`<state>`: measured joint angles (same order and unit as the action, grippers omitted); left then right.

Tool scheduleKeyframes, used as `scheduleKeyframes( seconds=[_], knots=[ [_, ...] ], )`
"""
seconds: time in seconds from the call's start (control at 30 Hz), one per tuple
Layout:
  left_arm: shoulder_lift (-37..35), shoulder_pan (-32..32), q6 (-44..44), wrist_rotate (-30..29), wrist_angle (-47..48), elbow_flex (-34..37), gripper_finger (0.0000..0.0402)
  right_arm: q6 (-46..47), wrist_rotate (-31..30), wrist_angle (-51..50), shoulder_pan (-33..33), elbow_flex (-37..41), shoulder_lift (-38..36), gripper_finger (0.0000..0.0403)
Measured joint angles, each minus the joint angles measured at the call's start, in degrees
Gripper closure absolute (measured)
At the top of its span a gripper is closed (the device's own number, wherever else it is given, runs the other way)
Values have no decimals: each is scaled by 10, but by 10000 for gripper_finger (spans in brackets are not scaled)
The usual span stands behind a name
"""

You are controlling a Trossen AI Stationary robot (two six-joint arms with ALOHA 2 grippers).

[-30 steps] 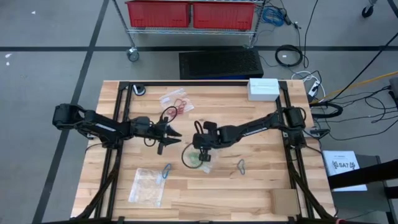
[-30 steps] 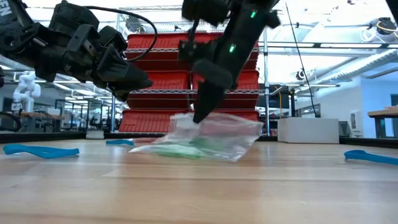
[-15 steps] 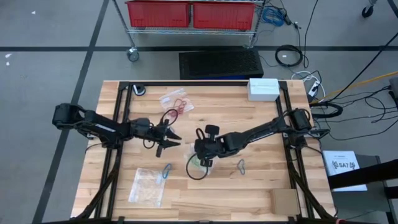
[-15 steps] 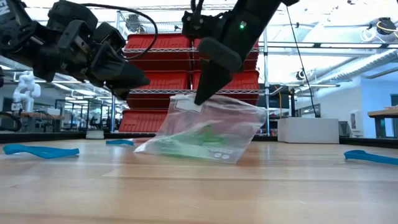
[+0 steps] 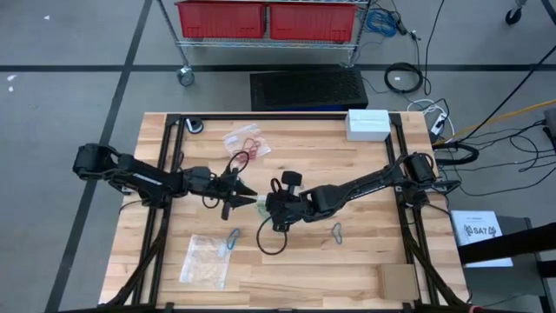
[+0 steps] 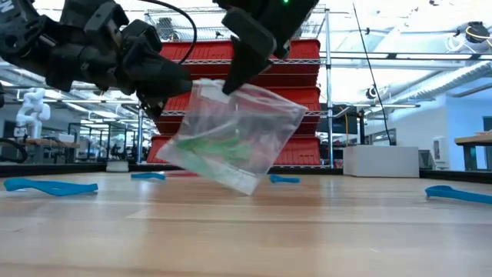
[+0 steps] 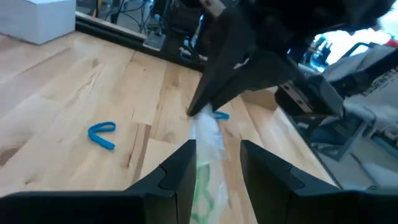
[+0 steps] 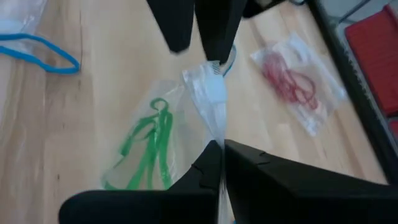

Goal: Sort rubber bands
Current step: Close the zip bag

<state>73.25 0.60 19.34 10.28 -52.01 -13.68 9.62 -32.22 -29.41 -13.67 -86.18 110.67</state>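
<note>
A clear plastic bag (image 6: 231, 138) with green rubber bands (image 8: 146, 149) inside hangs above the middle of the table. My right gripper (image 6: 228, 83) is shut on it. My left gripper (image 7: 217, 155) is open and level at the bag's left side. Its two fingers stand on either side of the bag's upper edge (image 7: 204, 134); whether they touch it I cannot tell. Loose blue rubber bands (image 5: 233, 238) lie on the wood near the front. A second bag with red rubber bands (image 5: 246, 141) lies flat at the far side. My right gripper pinches the bag's upper edge (image 8: 214, 127) between its two fingers, just beside the white closing strip (image 8: 211, 87). The fingers slant down from the table's right. The bag hangs tilted below them, clear of the table, with the green bands in its lower part.
A third clear bag (image 5: 206, 259) lies near the front left. A band (image 5: 336, 231) lies right of centre. A white box (image 5: 368, 123) sits at the far right corner. A black cable loop (image 5: 271, 239) hangs under my right arm. Dark rails (image 5: 167, 174) run along both sides.
My right gripper has risen and gone toward my left gripper, staying shut. The bag, whose lower end lay on the table a second ago, is now lifted clear and hangs tilted, its upper edge up between my left gripper's fingers.
</note>
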Motion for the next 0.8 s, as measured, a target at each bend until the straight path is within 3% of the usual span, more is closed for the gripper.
scheduleKeyframes(
  seconds=[0.6, 0.8],
  knots=[
    [22, -12, 8, -11, 5, -26, 273, -17, -20, -3, -3, -15, 0, 403],
    [35, -16, -22, -26, 5, -34, 331, -17, -22, -1, -3, -15, 0, 403]
  ],
)
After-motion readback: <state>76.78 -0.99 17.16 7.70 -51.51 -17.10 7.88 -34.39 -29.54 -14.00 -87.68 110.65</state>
